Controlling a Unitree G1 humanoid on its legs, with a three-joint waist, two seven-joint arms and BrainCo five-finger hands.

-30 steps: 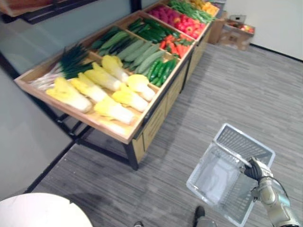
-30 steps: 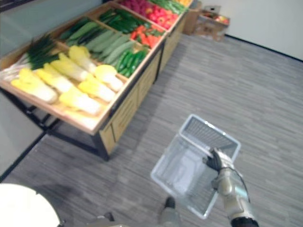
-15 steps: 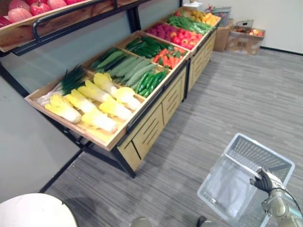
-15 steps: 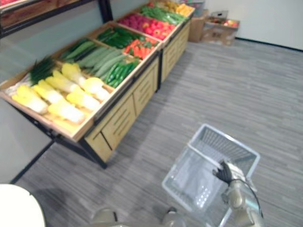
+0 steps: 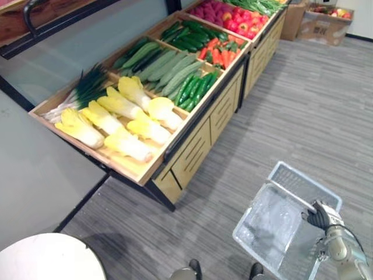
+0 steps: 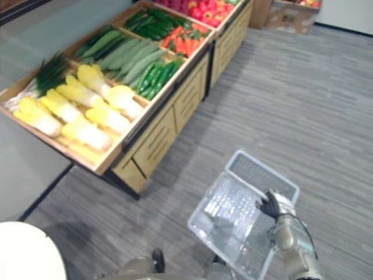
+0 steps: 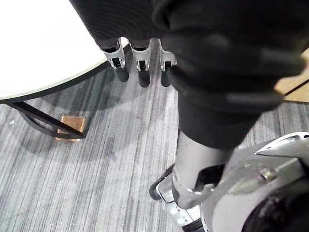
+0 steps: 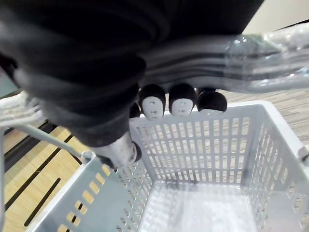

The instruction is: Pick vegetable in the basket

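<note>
No vegetable is in hand yet. Most of the produce lies on the wooden stand (image 5: pixel 198 140), to the left and far side of the scene. The pale yellow cabbages (image 5: pixel 125 119) fill its nearest bin, with green onions (image 5: pixel 81 90) at their far left. Long cucumbers (image 5: pixel 169 64) lie in the bin beyond, and red and darker green produce further along.

The basket (image 5: pixel 294 182) hangs at the near right over the grey floor, well apart from the stand. Its mesh bottom is bare. The right hand (image 5: pixel 319 217) carries it, and the right wrist view shows its fingers (image 8: pixel 152 104) clenched round the handle (image 8: pixel 251 58).

The left hand (image 7: pixel 140 57) hangs low at the robot's side with its fingers straight and released. It grasps nothing. Past it lie the edge of the round white table (image 5: pixel 46 259) at the near left and the floor. A cardboard box (image 5: pixel 323 20) stands far off at the right.

I judge this to be the approach step: the basket is secured but picking has not begun. The next move calls for closing the gap to the stand and bringing the basket alongside the near bin. The free left hand would then reach in for a vegetable. A cabbage looks the easiest target, being nearest and bulky enough to wrap, while the right hand's hold on the handle should not slacken.
</note>
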